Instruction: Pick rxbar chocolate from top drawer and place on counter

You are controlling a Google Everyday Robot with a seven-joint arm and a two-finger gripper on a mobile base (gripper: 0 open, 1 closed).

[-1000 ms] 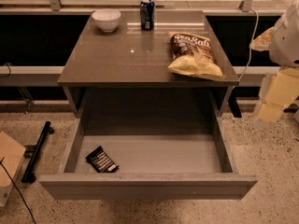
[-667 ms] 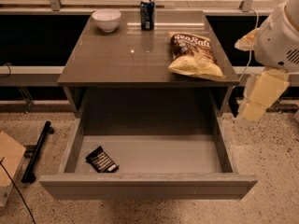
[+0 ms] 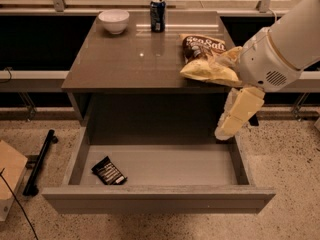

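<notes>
- Lower centre: the top drawer [image 3: 165, 198] stands open, in front of and below the surface [image 3: 125, 59].
- The rxbar chocolate [image 3: 109, 171] lies in its front-left corner.
- On the surface: bowl [image 3: 114, 21] back left, can [image 3: 157, 14] back centre, chip bag [image 3: 206, 56] at the right edge.
- Right of frame, the pincer [image 3: 223, 130] hangs over the drawer's back-right corner, below the chip bag.

High front view down over counter [image 3: 130, 64], top drawer [image 3: 160, 200], claw [image 3: 226, 129] at right

Dim warm light is glinting off the desk [image 3: 115, 64], leaving the drawer [image 3: 160, 199] shadowed at its far end and lighting the claw [image 3: 224, 130] over its right edge.
</notes>
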